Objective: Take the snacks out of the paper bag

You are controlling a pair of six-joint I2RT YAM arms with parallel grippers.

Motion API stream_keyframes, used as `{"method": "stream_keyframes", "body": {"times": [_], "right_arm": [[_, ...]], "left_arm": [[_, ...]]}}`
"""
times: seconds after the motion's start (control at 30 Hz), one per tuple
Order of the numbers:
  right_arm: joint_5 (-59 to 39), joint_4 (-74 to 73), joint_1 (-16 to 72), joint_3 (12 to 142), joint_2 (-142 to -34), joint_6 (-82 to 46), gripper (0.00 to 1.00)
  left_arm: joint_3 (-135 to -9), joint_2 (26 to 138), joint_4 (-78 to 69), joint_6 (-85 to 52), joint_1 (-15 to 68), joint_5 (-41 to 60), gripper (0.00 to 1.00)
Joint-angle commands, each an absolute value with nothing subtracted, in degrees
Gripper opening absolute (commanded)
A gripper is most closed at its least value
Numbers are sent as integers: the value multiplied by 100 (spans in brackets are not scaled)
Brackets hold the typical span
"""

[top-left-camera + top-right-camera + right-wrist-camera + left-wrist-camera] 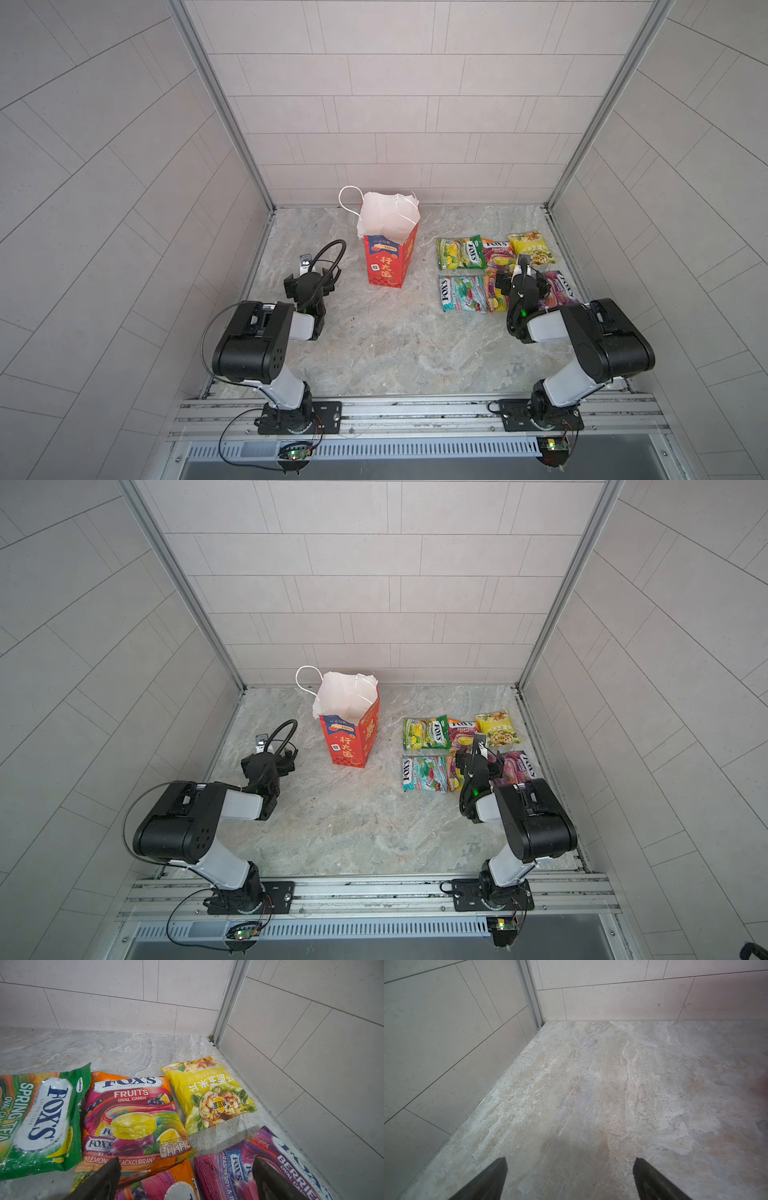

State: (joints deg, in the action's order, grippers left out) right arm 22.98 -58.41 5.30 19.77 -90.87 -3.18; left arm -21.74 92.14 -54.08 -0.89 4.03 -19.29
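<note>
While both stand wide and empty, left fingers (488,1180) overhang the table (591,1084), right fingers (99,1182) the snacks (133,1122).

My stereo head looks steeply down from high above the near edge of the table (374,353), facing the back wall (395,124); both top views share nearly the whole scene. My left wrist camera sits low and close over bare table, facing the far left corner (542,1022). My right wrist camera sits close above the snacks (133,1118), facing the far right corner (214,1041). Both top views show those same snacks, much smaller.
</note>
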Motion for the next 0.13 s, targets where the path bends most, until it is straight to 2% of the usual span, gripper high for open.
{"method": "stream_keyframes", "body": {"times": [0.0, 0.1], "right_arm": [[2302, -5836, 545, 1990, -9107, -235, 99], [2296, -5911, 544, 1956, -9094, -229, 99]], "left_arm": [[-2205, 9105, -5453, -176, 400, -1907, 100], [-2205, 9105, -5449, -170, 397, -1908, 100]]}}
